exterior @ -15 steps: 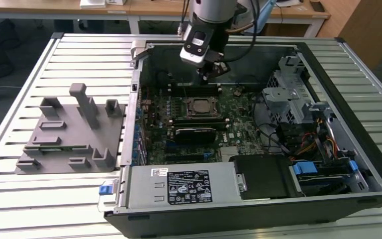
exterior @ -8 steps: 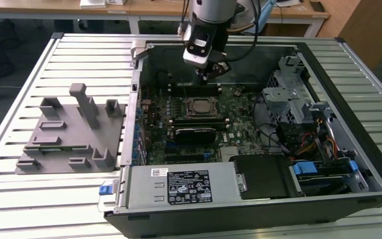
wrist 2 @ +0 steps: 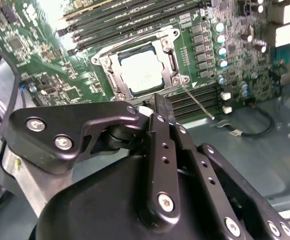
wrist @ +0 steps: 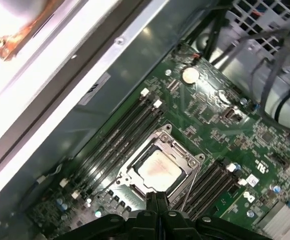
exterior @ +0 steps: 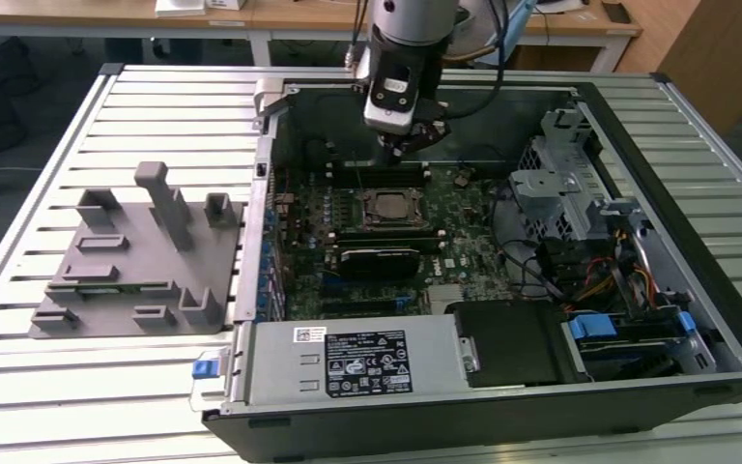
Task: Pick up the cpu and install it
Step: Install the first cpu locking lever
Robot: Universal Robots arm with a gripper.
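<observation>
1. Under everything, a ribbed metal surface (exterior: pixel 36 242) of pale slats is carrying the work; behind it you are seeing wooden desks (exterior: pixel 306 14) and a dark floor.
2. On the surface, toward the exterior view's left, a grey fixture (exterior: pixel 139 256) with upright posts is standing well apart from the arm.
3. Beside it, an open computer case (exterior: pixel 719 319) is lying on its side, and you are looking straight down onto its green motherboard (exterior: pixel 474 227).
4. Inside the case, the cpu (exterior: pixel 385 207) is sitting in the socket frame (exterior: pixel 385 224) near the middle of the board; in both wrist views its pale metal top is facing up inside that frame (wrist 2: pixel 140 71) (wrist: pixel 159 169).
5. The end effector (exterior: pixel 404 145) is hovering above the board just beyond the socket, near the dark memory slots (exterior: pixel 378 175); its fingers (wrist: pixel 155 202) are pressing together with nothing between them, and it is not touching the cpu.
6. A thin metal lever (wrist 2: pixel 197 100) is angling out from the socket's corner, close by the fingers.
7. Toward the exterior view's right, a grey drive cage (exterior: pixel 564 184) and a tangle of coloured cables (exterior: pixel 603 280) are crowding the case.
8. Along the case's near edge, a silver power supply (exterior: pixel 345 362) with a black label is lying, with a blue tab (exterior: pixel 206 366) at its corner.
</observation>
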